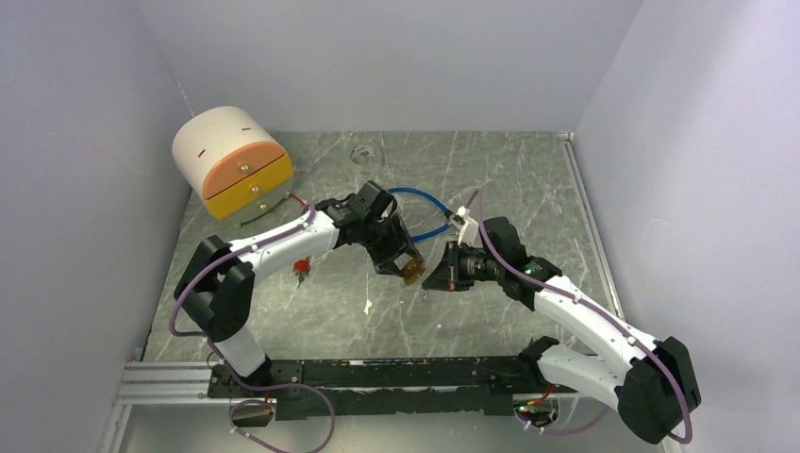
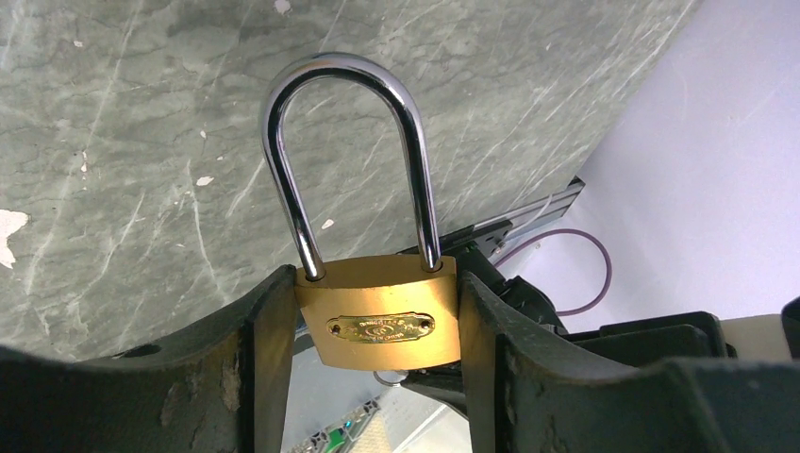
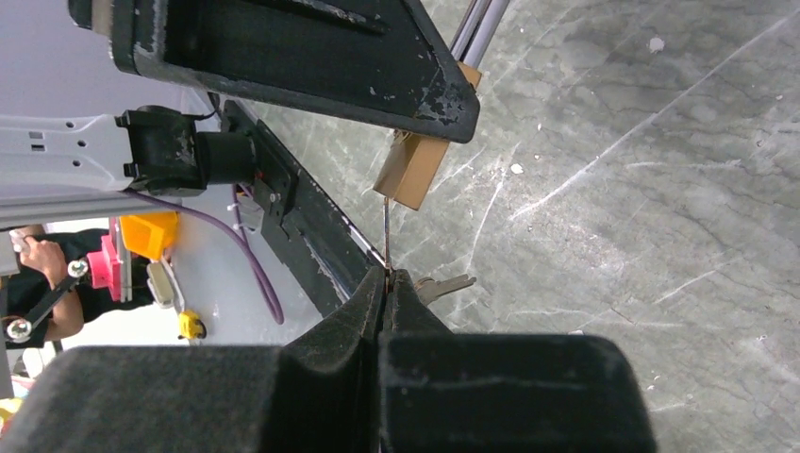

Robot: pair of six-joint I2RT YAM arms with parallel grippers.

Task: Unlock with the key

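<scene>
- Now gripping the padlock [image 2: 377, 326] by the two edges of its brass body with the left tool [image 2: 373, 293], fingers partly apart to that width.
- Carrying it above the bench [image 1: 491, 179], near the middle, just left of the right tool [image 1: 432, 276].
- Pointing the shackle [image 2: 340, 71] away from the left wrist along the tool's line, so presenting the keyhole end back toward the right arm.
- Pinching fully shut, with the right tool, on a thin metal piece running straight from the fingertips to the lock's underside: likely the key [image 3: 386, 236] seen edge-on.
- Cannot tell whether seated in the keyway; hidden behind the left finger.
- Dangling just beside the right fingertips: a spare key [image 3: 448, 285].
- Probably next: twisting about the key's own line, held along the lock's long axis; work for the right arm, nearer that end.
</scene>
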